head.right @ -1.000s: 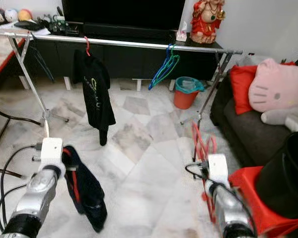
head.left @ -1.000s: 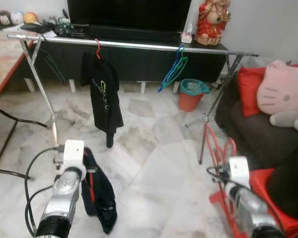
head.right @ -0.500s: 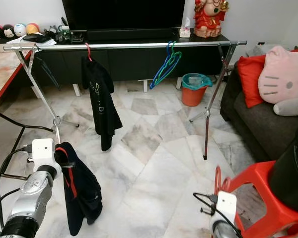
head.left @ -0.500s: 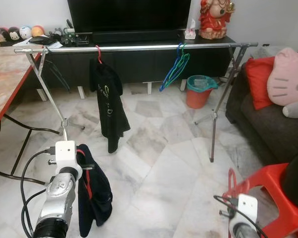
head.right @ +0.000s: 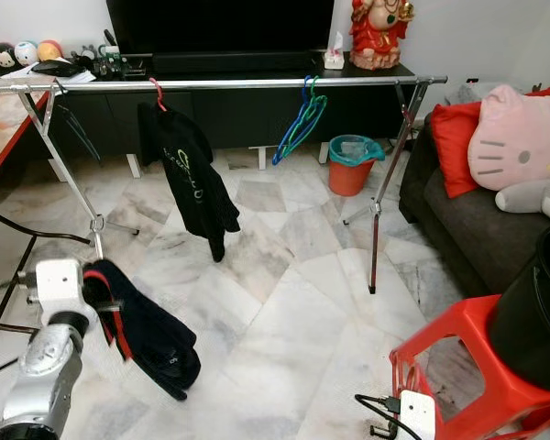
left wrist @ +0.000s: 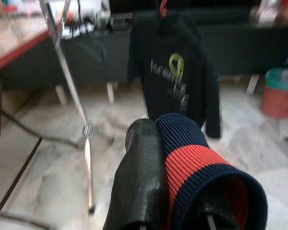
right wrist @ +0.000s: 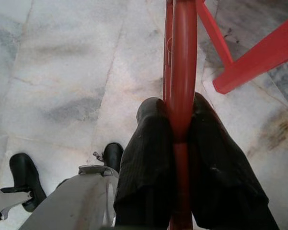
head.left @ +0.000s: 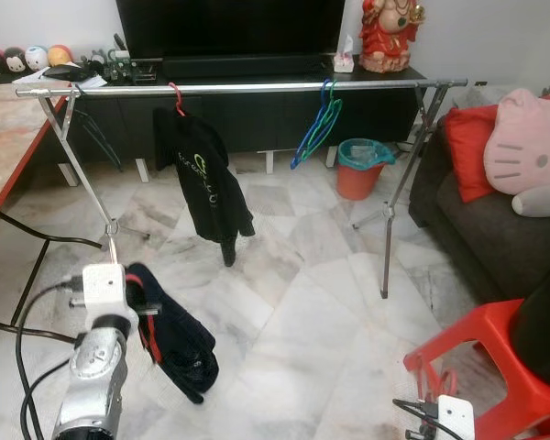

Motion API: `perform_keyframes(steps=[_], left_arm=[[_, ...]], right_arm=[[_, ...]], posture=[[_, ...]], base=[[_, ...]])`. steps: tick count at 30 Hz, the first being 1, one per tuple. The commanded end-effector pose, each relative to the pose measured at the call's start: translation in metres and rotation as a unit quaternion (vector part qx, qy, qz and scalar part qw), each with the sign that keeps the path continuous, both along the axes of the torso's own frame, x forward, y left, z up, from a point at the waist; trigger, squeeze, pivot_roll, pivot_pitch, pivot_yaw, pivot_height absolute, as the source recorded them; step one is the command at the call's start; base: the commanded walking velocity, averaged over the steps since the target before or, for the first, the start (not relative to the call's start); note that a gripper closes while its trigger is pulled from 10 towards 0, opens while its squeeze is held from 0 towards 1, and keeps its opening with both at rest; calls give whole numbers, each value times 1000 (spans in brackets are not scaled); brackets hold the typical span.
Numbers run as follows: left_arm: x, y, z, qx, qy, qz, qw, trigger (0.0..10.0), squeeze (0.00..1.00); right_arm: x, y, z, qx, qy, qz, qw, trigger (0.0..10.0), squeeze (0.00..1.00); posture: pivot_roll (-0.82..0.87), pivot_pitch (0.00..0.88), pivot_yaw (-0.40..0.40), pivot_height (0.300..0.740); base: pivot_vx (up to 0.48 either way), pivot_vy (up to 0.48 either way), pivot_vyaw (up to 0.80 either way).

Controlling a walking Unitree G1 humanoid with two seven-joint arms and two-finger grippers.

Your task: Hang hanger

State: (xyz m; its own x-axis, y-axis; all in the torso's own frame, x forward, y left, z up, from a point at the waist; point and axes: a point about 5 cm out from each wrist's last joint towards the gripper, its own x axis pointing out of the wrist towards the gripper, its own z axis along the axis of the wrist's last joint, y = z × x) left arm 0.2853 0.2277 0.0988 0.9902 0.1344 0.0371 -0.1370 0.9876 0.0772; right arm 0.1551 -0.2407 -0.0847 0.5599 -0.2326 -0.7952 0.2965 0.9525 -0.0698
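Note:
A silver clothes rail (head.left: 257, 87) spans the room ahead. On it hang a black shirt (head.left: 204, 179) on a red hanger and a bunch of blue and green hangers (head.left: 316, 128). At lower left my left gripper (head.left: 139, 302) is shut on a navy garment with red trim (head.left: 174, 335), which droops toward the floor; its ribbed collar (left wrist: 197, 167) lies against one black finger (left wrist: 137, 182). Low over the marble floor, my right gripper (right wrist: 175, 139) is shut on a red hanger (right wrist: 182, 57). The right wrist (head.left: 454, 420) sits at the bottom edge beside the stool.
A red plastic stool (head.left: 495, 357) with a black bin (head.left: 545, 335) stands at lower right. Behind it is a dark sofa (head.left: 477, 229) with a pink plush (head.left: 527, 151). An orange bin (head.left: 359, 174) is under the rail. A red-edged table (head.left: 14, 137) is at left.
The camera has turned toward the rail. My right arm has dropped low with the red hanger. The navy garment swings out to the right, and the hung black shirt sways.

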Motion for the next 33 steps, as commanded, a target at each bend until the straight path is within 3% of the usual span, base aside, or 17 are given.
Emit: perform_keyframes(steps=[1, 5, 9, 13, 22, 33], left_arm=[[-5, -8, 5, 5, -7, -9, 1000, 10000, 0], [-4, -16, 12, 11, -19, -17, 1000, 10000, 0], [4, -24, 28, 19, -40, -26, 999, 10000, 0], [7, -29, 34, 18, -44, -32, 998, 10000, 0], [5, -39, 35, 11, -40, -39, 998, 10000, 0], [6, -44, 36, 8, -38, -46, 998, 10000, 0]], right_arm=[[-2, -6, 1, -8, 1, 6, 1000, 10000, 0], [-7, -11, 0, -13, 10, 9, 1000, 10000, 0], [-15, -15, -2, -6, 22, 1, 1000, 10000, 0], [5, 4, 1, -1, 10, 14, 1000, 10000, 0], [8, 1, 2, -5, 10, 28, 1000, 10000, 0], [8, 3, 2, -7, 11, 35, 999, 10000, 0]], posture=[[10, 0, -26, 740], [12, 0, -30, 740], [16, 0, -34, 740], [3, 0, -26, 740], [16, 0, -34, 740], [15, 0, -32, 740]], base=[[0, 0, 800], [0, 180, 800], [0, 60, 0], [0, 182, 0], [0, 242, 469], [0, 248, 0]])
